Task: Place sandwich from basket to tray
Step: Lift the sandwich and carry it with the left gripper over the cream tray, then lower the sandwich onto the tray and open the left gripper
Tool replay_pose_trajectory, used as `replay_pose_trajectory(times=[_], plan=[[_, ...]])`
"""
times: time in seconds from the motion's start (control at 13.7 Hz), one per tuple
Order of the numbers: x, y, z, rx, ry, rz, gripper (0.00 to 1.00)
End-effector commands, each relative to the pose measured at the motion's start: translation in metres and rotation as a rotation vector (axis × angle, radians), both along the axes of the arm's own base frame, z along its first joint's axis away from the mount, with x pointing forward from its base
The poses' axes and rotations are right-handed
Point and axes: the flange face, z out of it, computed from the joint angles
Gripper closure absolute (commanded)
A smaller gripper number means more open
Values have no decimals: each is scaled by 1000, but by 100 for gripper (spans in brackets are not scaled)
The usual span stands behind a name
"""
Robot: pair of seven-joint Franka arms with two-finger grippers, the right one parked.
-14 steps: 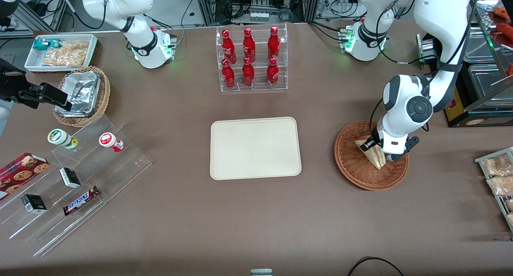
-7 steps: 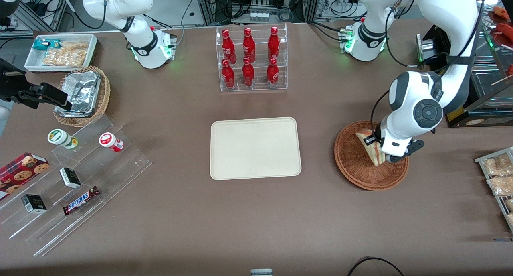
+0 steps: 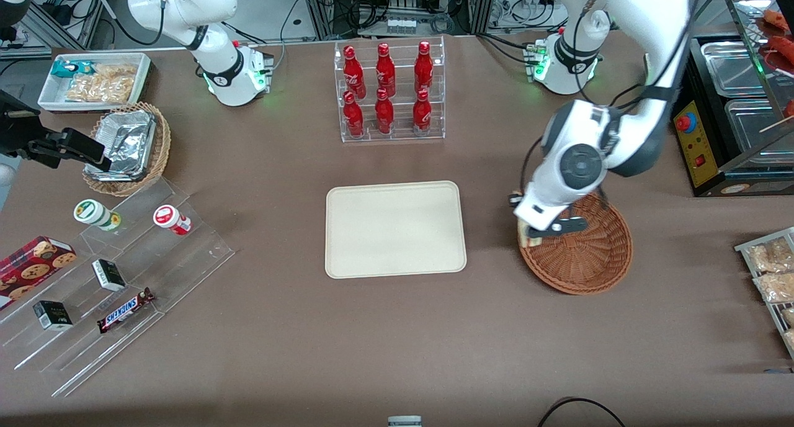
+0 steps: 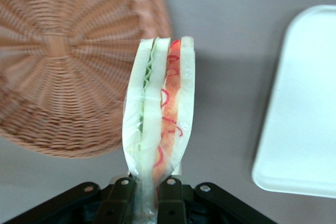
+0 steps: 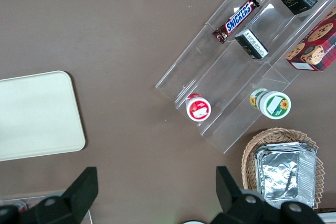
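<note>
Pale bread wedge, soft and light: the sandwich (image 4: 157,114) is hanging clear of the basket (image 4: 63,66), pinched by its narrow end in the gripper (image 4: 148,195), heading for the tray (image 4: 304,108). Likely crushable, film slippery, so squeeze lightly.

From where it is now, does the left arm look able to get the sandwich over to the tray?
Probably yes. The gripper is shut on the sandwich, lifted above the rim of the basket nearest the tray. Only bare table lies between, and the tray has nothing on it.
</note>
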Motion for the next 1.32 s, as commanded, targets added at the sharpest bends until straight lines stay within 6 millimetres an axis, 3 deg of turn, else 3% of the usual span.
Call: replay_pose_trajectory(times=[0.0, 0.29, 0.44, 0.66, 0.95, 1.24], plan=[[9, -58, -8, -10, -8, -38, 92], [2, -139, -25, -13, -38, 14, 92], [-10, -190, -29, -64, -39, 30, 93], [-25, -243, -47, -73, -67, 73, 93], [-49, -286, -72, -119, -124, 100, 93], [-42, -293, -79, -126, -130, 107, 92]])
